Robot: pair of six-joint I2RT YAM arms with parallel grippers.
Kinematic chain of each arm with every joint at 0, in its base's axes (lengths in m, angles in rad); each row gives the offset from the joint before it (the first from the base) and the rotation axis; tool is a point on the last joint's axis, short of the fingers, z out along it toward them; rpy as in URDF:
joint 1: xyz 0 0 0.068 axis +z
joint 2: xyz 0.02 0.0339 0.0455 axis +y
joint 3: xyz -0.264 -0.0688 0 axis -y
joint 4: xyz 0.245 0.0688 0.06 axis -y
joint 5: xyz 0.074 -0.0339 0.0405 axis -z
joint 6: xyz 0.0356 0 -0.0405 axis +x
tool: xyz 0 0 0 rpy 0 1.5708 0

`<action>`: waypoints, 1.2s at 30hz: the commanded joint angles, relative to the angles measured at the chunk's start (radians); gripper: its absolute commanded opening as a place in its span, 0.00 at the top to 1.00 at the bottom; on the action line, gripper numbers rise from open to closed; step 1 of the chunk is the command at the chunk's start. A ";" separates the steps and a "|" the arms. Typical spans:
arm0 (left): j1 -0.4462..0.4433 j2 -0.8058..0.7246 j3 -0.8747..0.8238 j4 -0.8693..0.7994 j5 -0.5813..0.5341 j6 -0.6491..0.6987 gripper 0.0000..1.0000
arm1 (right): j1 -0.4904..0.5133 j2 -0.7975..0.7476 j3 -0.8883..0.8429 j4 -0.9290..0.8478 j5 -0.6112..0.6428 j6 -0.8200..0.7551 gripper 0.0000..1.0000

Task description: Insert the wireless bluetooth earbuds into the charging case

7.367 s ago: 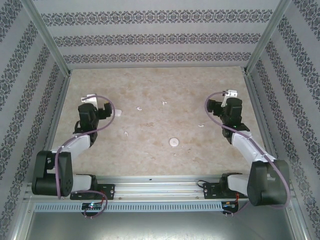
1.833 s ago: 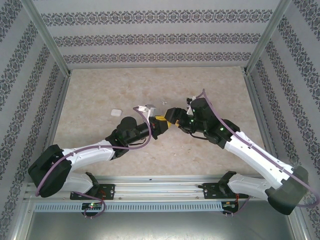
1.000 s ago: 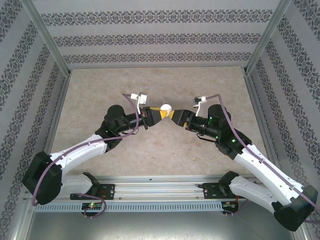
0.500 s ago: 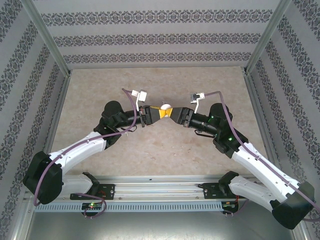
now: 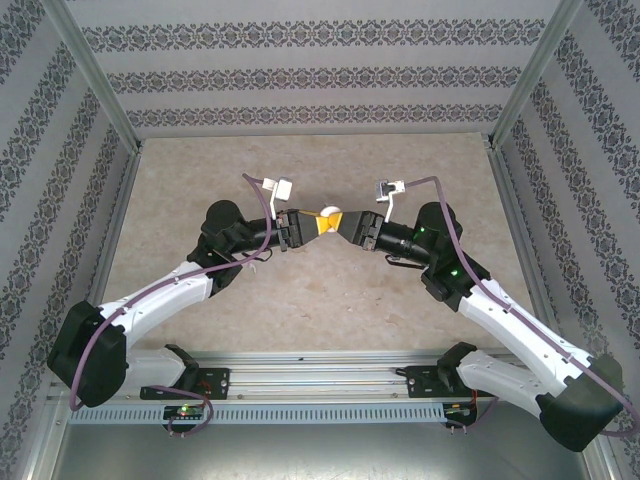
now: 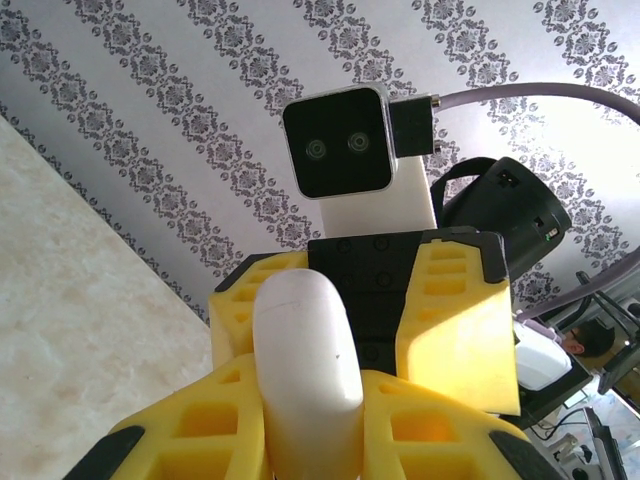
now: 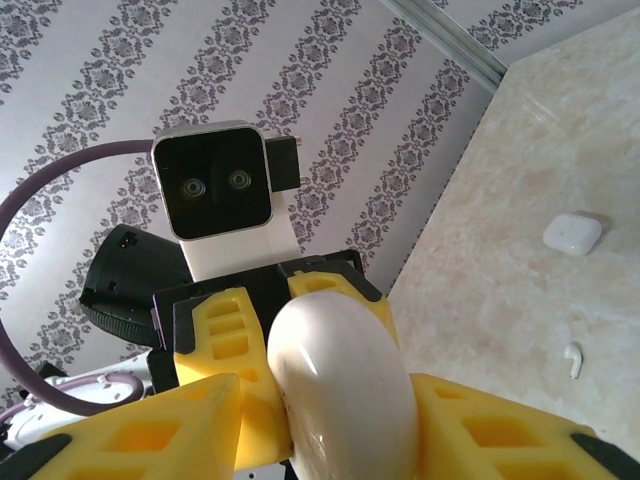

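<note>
A round glossy white disc (image 5: 329, 213) hangs above the table's middle, where my two grippers meet tip to tip. My left gripper (image 5: 320, 224) is shut on it, pinching its two faces; the left wrist view shows the disc (image 6: 300, 360) edge-on. My right gripper (image 5: 346, 226) faces it with a finger on each side of the disc (image 7: 340, 390), and a dark gap still shows beside one finger (image 6: 460, 330). The charging case (image 7: 572, 232), a small rounded-square white box, lies on the table in the right wrist view. One earbud (image 7: 573, 360) lies near it.
The beige marbled table (image 5: 320, 300) is walled in by patterned panels (image 5: 320, 75) at the back and on both sides, with metal posts in the corners. Both arms stretch in from the near rail (image 5: 320, 362) and cross the table's middle.
Both grippers rose and came toward each other with the disc between them. The right gripper's fingers drew in around the disc. The left grip closed on the disc.
</note>
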 commanded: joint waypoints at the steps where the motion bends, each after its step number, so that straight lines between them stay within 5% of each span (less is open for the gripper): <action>1: 0.007 0.002 0.030 0.104 0.044 -0.026 0.99 | -0.003 0.002 0.013 0.019 -0.033 -0.002 0.57; 9: 0.018 0.002 0.020 0.122 0.060 -0.045 0.99 | -0.014 -0.012 0.018 0.000 -0.024 0.005 0.54; 17: 0.018 0.004 0.019 0.115 0.090 -0.052 1.00 | -0.017 -0.012 0.018 0.001 -0.042 0.007 0.67; 23: 0.019 0.002 0.019 0.116 0.107 -0.057 1.00 | -0.018 -0.016 0.024 -0.016 -0.026 0.008 0.56; 36: 0.018 0.002 0.019 0.107 0.128 -0.058 1.00 | -0.039 -0.029 0.032 -0.048 -0.047 0.013 0.60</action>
